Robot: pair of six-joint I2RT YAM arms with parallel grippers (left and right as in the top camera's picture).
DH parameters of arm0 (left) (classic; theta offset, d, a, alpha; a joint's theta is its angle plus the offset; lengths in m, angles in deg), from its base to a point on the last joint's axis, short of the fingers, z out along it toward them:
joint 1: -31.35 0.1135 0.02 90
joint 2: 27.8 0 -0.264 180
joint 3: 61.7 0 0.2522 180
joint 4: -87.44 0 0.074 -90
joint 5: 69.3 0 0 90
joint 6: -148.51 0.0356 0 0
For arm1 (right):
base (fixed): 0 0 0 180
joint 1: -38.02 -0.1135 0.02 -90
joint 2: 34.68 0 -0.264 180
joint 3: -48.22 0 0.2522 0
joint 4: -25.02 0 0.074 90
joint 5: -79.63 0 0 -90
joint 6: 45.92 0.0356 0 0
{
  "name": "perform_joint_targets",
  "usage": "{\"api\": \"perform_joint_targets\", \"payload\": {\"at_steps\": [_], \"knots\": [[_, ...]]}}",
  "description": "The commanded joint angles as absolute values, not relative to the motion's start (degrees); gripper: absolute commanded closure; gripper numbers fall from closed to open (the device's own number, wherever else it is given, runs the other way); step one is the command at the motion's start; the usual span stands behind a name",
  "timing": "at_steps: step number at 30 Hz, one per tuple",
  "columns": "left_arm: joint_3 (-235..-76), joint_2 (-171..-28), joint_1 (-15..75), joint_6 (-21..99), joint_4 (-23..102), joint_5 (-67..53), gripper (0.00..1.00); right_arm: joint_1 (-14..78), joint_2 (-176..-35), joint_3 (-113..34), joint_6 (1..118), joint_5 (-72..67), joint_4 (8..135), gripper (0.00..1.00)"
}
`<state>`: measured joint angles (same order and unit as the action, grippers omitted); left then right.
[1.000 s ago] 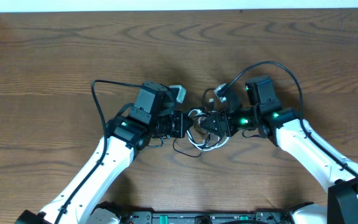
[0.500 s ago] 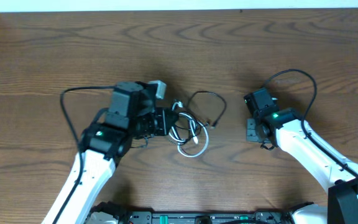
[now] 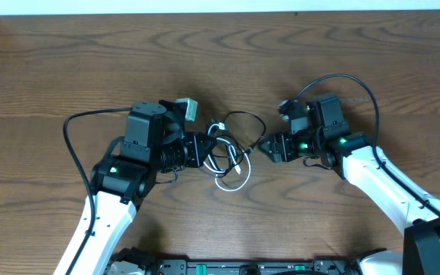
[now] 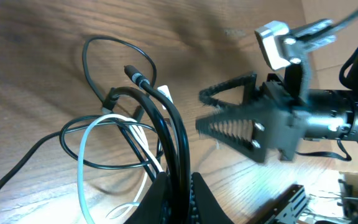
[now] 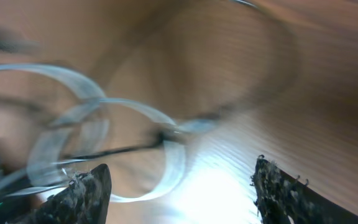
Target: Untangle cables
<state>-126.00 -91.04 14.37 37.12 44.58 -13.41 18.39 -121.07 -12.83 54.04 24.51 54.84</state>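
Nearest the left wrist camera, we log the left end effector (image 4: 179, 185) pinching the black cable (image 4: 166, 115), whose strands hide part of the tangle. Just past it, the white cable (image 4: 81, 158) loops through the black one above the wooden surface (image 4: 36, 37). Beyond, the right end effector (image 4: 201, 111) faces the loops, fingers spread. The left arm's thick black wire (image 3: 73, 134) arcs outward, away from the tangle.
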Motion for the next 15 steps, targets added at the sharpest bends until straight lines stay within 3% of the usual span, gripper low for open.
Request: {"api": "perform_joint_targets", "payload": {"at_steps": [1, 7, 12, 15], "knots": [[-126.3, -91.8, 14.5, 34.4, 46.1, -16.5, 0.92, 17.9, -120.3, -12.9, 48.9, 43.7, 53.5, 0.30], [-126.3, -92.1, 12.7, 31.3, 54.2, -23.6, 0.93, 16.2, -120.3, -12.9, 48.9, 42.9, 53.2, 0.29], [-126.3, -92.1, 8.6, 29.0, 58.7, -23.9, 0.92, 15.2, -120.3, -12.9, 53.3, 34.3, 53.1, 0.29], [-126.3, -92.1, 6.4, 29.0, 59.3, -23.9, 0.92, 15.0, -120.3, -12.9, 57.9, 28.8, 52.6, 0.35]]}}
